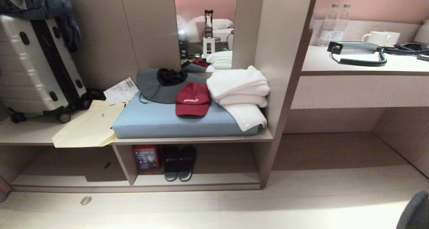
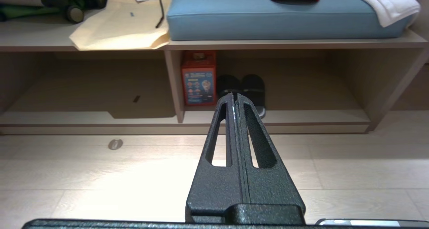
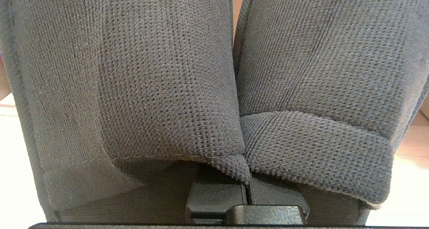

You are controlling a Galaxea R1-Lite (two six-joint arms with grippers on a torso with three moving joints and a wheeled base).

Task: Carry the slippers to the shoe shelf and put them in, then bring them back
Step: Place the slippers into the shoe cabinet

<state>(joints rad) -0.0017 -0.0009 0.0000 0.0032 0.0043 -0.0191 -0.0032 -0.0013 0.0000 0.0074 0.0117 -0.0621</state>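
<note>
The right gripper has its jaws pinched together on the slippers, both of which hang directly in front of the jaws and fill the right wrist view; the 2 inner edges of the knit bands meet right at the jaw line, so the pair appears to be held there at once. They look light, soft and floppy (knitted fabric, no stiff upper), so they should sag and swing rather than slip; the hemmed band edge seems the best place to hold, since it bunches and gives purchase.

The left gripper has its jaws pressed together on nothing; straight ahead of its tips sits the shoe shelf, where a darker pair of sandals already stands, with an orange box just beside them against the divider.

Writing: the box carries printed panels too small to read; the red cap has white lettering I cannot make out.
</note>
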